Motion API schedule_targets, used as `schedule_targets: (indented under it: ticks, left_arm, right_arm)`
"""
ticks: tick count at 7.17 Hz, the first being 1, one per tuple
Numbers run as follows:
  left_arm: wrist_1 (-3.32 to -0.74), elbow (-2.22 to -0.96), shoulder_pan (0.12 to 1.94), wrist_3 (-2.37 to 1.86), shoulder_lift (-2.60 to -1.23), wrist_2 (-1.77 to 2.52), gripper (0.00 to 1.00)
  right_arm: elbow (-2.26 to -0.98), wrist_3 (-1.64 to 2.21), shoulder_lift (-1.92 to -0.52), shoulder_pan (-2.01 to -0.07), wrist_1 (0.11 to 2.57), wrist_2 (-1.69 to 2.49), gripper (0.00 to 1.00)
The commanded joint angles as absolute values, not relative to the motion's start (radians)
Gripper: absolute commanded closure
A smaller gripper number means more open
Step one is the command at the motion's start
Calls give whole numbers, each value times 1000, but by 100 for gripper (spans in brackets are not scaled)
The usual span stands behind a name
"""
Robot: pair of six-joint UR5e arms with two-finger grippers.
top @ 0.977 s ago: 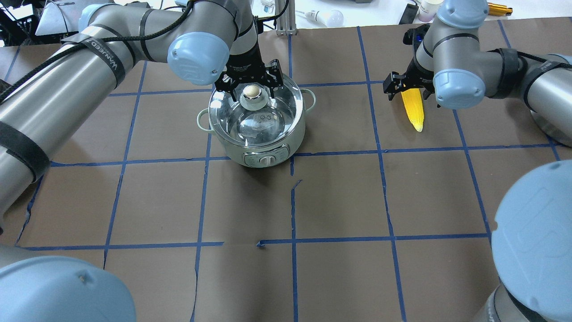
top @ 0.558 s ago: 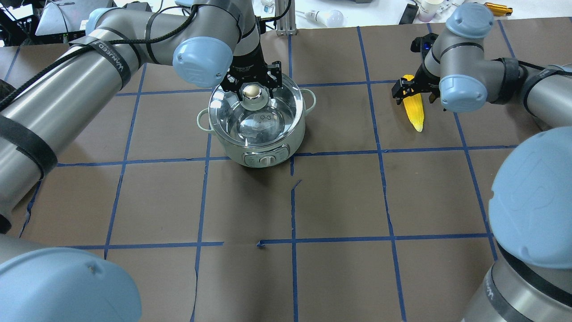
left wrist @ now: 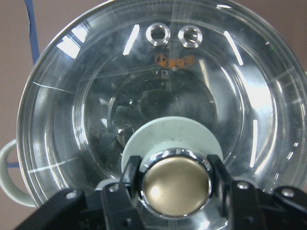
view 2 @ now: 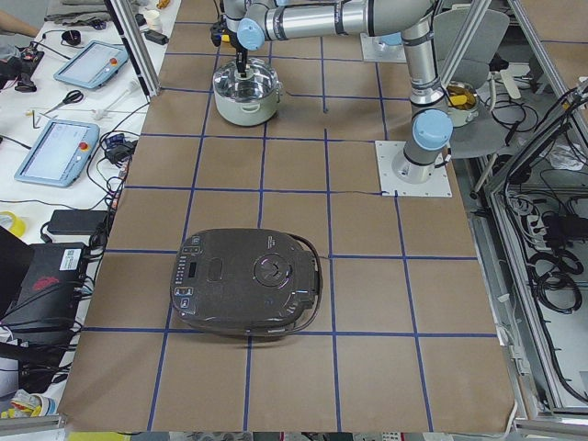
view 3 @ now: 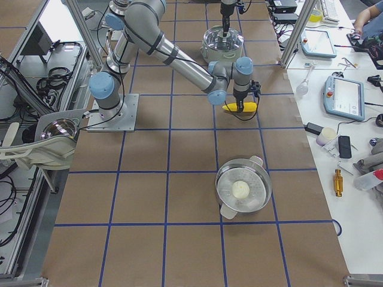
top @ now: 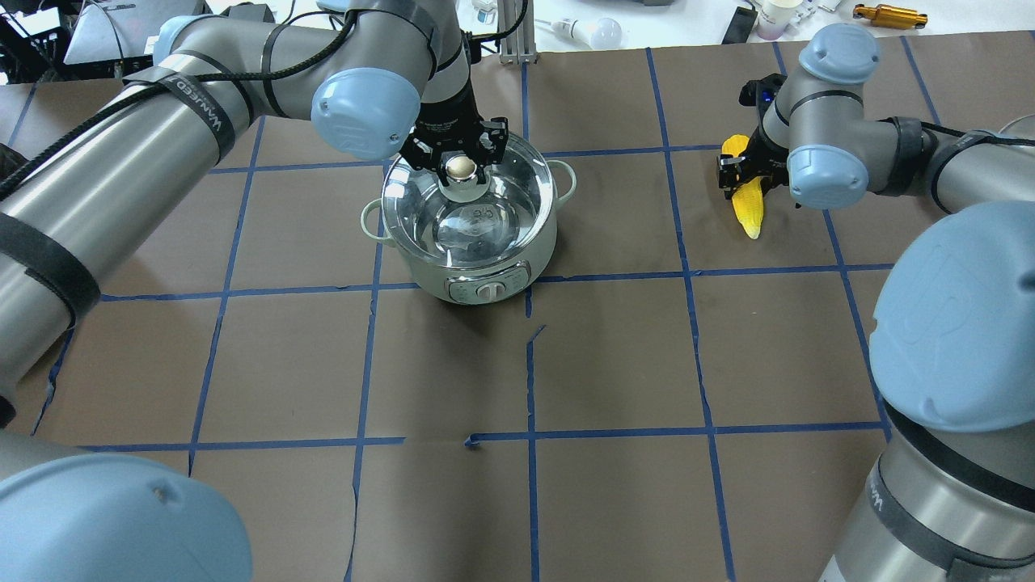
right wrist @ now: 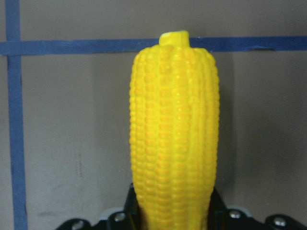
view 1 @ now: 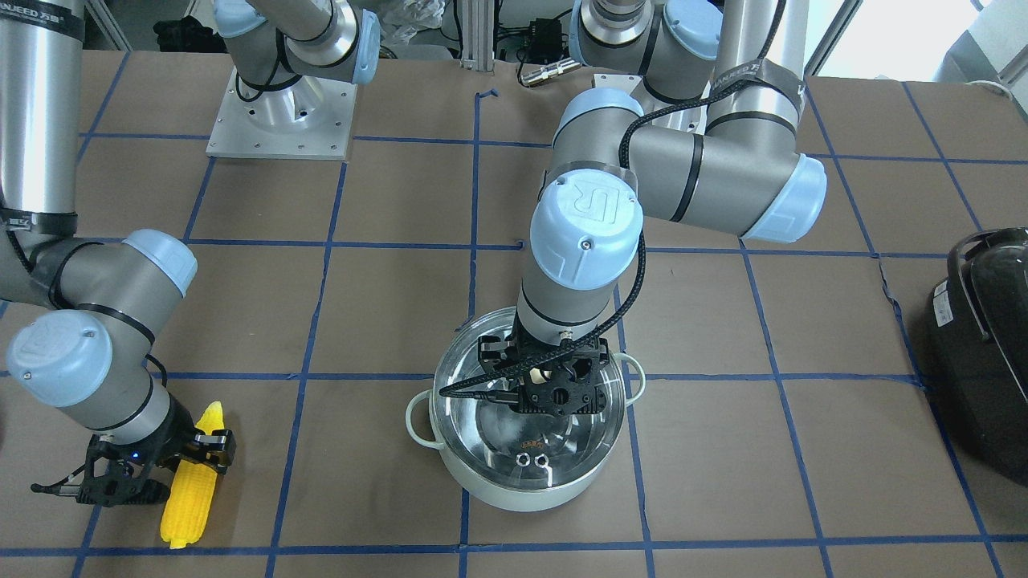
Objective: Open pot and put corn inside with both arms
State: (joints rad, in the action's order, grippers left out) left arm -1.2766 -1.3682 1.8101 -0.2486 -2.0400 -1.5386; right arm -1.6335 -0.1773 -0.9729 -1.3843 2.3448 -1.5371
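A pale green pot (top: pixel 473 271) with a glass lid (top: pixel 505 214) stands at the table's far middle. My left gripper (top: pixel 461 166) is over it, shut on the lid's brass knob (left wrist: pixel 176 182), with a finger pressed on each side. The lid rests on the pot (view 1: pixel 498 491). A yellow corn cob (top: pixel 751 212) lies on the brown mat at the far right. My right gripper (top: pixel 748 182) is down over its thick end, closing on the corn (right wrist: pixel 173 129). In the front-facing view the corn (view 1: pixel 186 494) sticks out from the right gripper (view 1: pixel 191 461).
A black rice cooker (view 1: pixel 981 345) sits at the table's end on my left side. A steel steamer with a white bun (view 3: pixel 242 190) stands at the end on my right side. Loose items such as a bulb (top: pixel 596 31) lie beyond the far edge.
My left gripper's jaws closed in from wide open onto the knob. My right gripper swung over the corn's thick end, came down and its jaws began to close around it.
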Motion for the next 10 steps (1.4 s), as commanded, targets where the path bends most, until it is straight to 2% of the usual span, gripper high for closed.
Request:
schedule_targets:
  ticks: [1, 3, 5, 7, 10]
  left_arm:
    - [-1293, -1358, 1804, -247, -2008, -1536, 92]
    - [-1394, -1341, 1742, -163, -1947, -1542, 93]
    - [-1430, -1380, 1579, -27, -1885, -1540, 97]
    - [-1355, -1500, 1433, 229, -1872, -1539, 97]
    - [-1104, -1677, 1284, 338, -1899, -1542, 97]
  right_arm:
    - [-1617, -166, -988, -1384, 2341, -1552, 100]
    - [-1563, -163, -1031, -1385, 2263, -1546, 100]
    - [-1554, -158, -1081, -1390, 2211, -1545, 100]
    - [-1501, 57, -1185, -1507, 2062, -1549, 100]
    - [-1301, 401, -1157, -1785, 1880, -1551, 100]
